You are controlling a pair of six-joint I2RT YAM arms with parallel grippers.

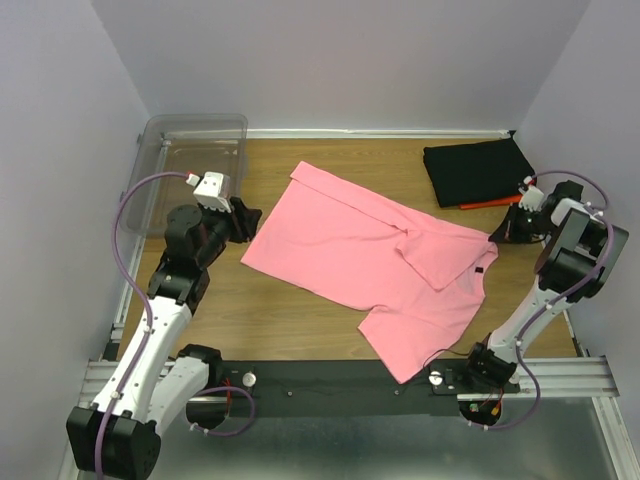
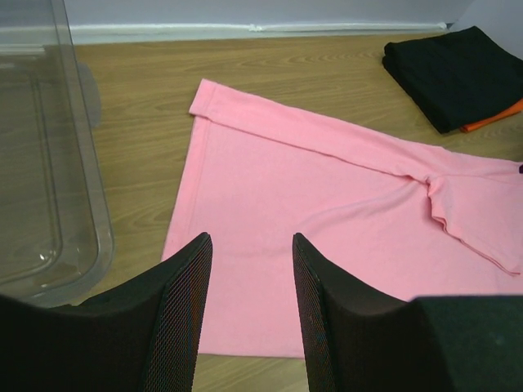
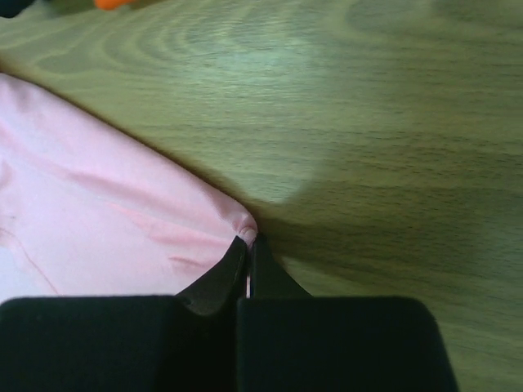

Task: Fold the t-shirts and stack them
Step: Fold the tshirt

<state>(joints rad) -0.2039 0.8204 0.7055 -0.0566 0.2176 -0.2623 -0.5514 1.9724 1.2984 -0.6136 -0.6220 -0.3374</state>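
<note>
Pink t-shirt [image 1: 370, 260] lies spread on the wooden table [image 1: 280, 310]. Right gripper [image 3: 248, 245] pinches its right edge; left gripper [image 2: 252, 278] hovers released over its left edge. Folded black t-shirt [image 1: 478, 170] atop orange t-shirt [image 1: 490, 202] sits beyond its right side.

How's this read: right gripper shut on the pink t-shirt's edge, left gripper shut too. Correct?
No. The right gripper is shut on the edge of the pink t-shirt, but the left gripper is open, holding nothing; the left wrist view shows its jaws apart.
</note>
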